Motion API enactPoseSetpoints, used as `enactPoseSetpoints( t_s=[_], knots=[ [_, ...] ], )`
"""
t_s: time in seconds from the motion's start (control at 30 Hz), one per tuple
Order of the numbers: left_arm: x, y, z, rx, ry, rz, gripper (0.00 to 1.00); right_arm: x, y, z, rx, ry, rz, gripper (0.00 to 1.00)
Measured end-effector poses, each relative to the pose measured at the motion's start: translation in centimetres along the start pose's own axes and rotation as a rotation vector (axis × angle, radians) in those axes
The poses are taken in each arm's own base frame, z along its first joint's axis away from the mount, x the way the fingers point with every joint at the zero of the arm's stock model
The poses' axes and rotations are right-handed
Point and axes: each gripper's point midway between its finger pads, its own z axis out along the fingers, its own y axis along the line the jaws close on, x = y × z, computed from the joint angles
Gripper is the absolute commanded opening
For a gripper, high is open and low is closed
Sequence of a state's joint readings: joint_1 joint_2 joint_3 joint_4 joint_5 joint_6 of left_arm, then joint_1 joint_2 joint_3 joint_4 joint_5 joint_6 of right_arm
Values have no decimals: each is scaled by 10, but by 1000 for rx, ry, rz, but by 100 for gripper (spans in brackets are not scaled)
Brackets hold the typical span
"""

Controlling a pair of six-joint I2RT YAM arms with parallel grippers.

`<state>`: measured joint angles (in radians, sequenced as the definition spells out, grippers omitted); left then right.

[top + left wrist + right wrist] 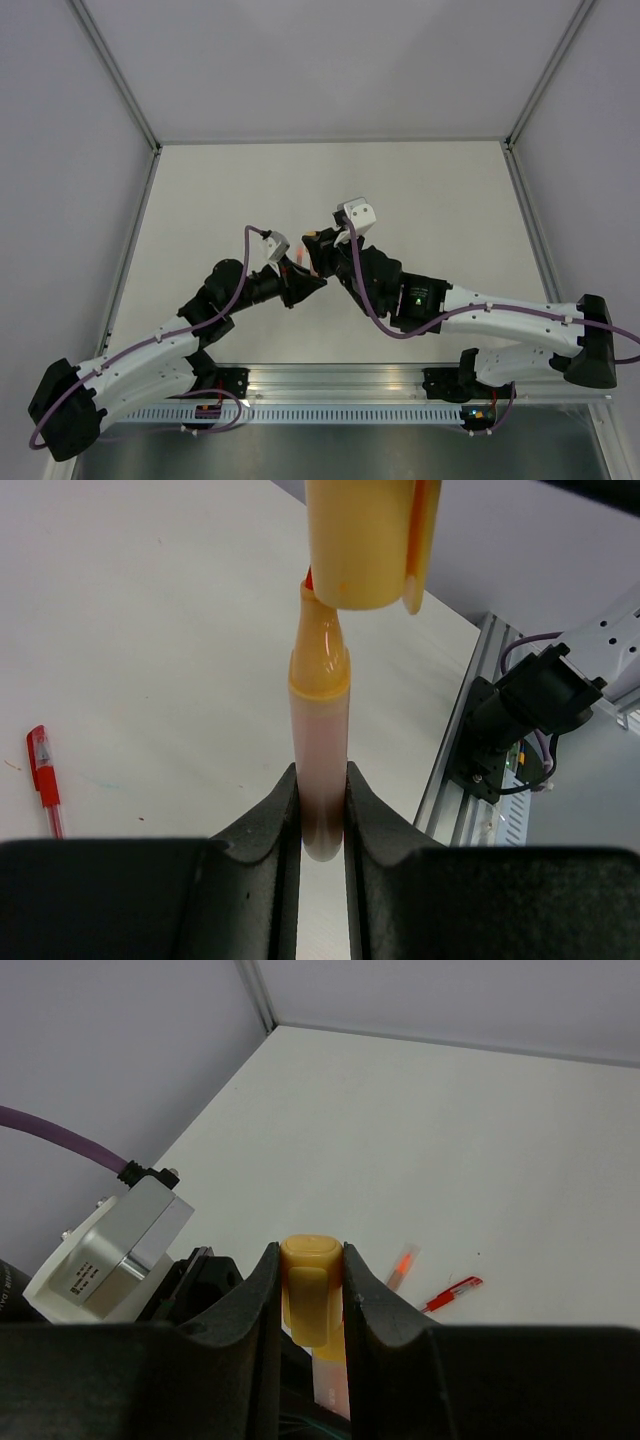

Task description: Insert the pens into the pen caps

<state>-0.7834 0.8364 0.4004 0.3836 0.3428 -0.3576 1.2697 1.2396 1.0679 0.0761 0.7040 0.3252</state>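
Note:
My left gripper (322,785) is shut on the lower end of an orange-pink pen (322,710), which stands upright between its fingers. The pen's tip touches the open mouth of an orange pen cap (365,540) just above it. My right gripper (312,1260) is shut on that cap (312,1295), with the pen body (332,1385) showing below it. In the top view the left gripper (298,285) and the right gripper (322,262) meet tip to tip over the middle of the table, with a bit of the pen (297,262) between them.
A red pen (45,780) lies on the white table left of my left gripper; it also shows in the right wrist view (452,1293). A small clear piece with an orange-red core (402,1263) lies next to it. An aluminium rail (330,380) runs along the near edge.

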Motion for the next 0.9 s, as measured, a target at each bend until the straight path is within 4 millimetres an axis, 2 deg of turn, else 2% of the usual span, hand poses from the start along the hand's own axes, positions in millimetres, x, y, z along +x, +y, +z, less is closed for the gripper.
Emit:
enactPoseSetpoints(
  t_s=[0.4, 0.6, 0.9],
  knots=[
    [-6, -2, -4, -5, -20, -2, 2, -2, -9, -3, 72, -31, -41, 0],
    [-5, -2, -4, -7, -18, -4, 2, 0, -7, -2, 68, -34, -38, 0],
    [8, 3, -6, -23, 26, -21, 2, 17, -3, 4, 78, -38, -35, 0]
  ],
)
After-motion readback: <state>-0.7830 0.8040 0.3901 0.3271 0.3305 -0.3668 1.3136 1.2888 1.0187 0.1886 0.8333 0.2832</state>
